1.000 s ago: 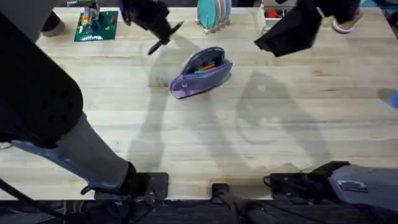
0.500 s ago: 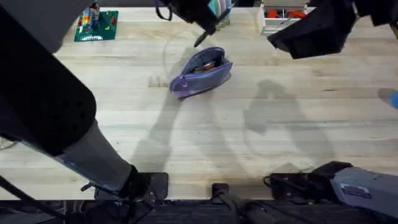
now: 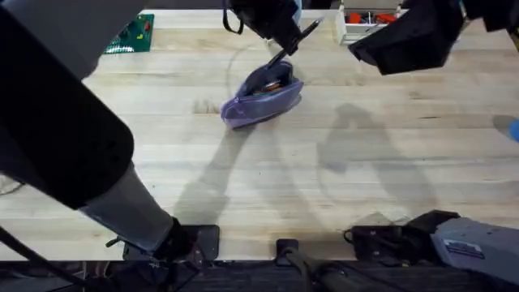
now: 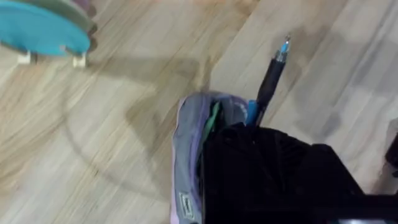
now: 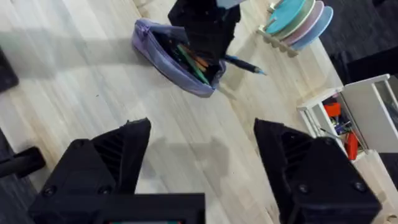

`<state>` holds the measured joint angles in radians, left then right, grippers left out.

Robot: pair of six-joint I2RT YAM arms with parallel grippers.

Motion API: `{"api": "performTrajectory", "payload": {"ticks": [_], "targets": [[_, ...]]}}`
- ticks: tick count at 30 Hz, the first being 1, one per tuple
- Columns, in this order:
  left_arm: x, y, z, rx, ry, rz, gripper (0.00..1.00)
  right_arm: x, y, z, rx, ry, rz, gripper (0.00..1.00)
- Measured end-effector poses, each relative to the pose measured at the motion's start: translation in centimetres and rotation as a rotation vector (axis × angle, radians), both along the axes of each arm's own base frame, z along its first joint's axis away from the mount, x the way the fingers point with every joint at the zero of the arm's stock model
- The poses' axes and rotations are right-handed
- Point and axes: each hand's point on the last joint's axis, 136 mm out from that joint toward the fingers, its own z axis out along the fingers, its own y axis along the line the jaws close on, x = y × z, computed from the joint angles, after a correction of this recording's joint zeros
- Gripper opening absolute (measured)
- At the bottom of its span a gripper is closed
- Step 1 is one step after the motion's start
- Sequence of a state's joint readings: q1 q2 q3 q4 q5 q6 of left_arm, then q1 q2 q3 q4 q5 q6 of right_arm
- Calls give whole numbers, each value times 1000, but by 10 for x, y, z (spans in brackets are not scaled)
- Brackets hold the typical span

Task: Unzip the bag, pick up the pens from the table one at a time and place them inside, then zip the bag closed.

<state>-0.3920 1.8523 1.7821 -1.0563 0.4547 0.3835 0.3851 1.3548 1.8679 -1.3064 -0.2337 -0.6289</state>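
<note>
I had the left end effector point(image 3: 280, 42) closed on a pen point(image 3: 296, 41) directly above the bag point(image 3: 261, 96), which lay near the middle of the tabletop point(image 3: 324, 203), a little toward its far side. The bag stood unzipped, its mouth gaping upward, and coloured pens were already inside — I judged this was why I held the pen tilted, one end low toward the mouth, so it could slide in lengthwise. In the left wrist view the pen's point(image 4: 272, 76) tip pointed out past the bag's point(image 4: 186, 155) end. The right end effector point(image 5: 202, 155) hung well apart from the bag point(image 5: 177, 56), fingers spread wide and empty — probably kept out of the left arm's way.
</note>
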Motion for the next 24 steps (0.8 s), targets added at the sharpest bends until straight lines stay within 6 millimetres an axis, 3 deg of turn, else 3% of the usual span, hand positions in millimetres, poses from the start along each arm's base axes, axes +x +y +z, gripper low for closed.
{"api": "performTrajectory", "payload": {"ticks": [5,6,13,20,24], "targets": [[1,6,-9,41,16,19,43,0,0,0,-3,-3,5,996],[-4,10,-34,85,100,21,43,1,0,1,-4,-9,8,993],[-18,25,-81,207,260,32,43,1,0,1,-7,-13,14,996],[-30,56,-91,379,297,61,43,3,1,2,-7,-27,14,996],[-32,63,-92,421,298,61,43,6,0,4,-10,-39,8,996]]}}
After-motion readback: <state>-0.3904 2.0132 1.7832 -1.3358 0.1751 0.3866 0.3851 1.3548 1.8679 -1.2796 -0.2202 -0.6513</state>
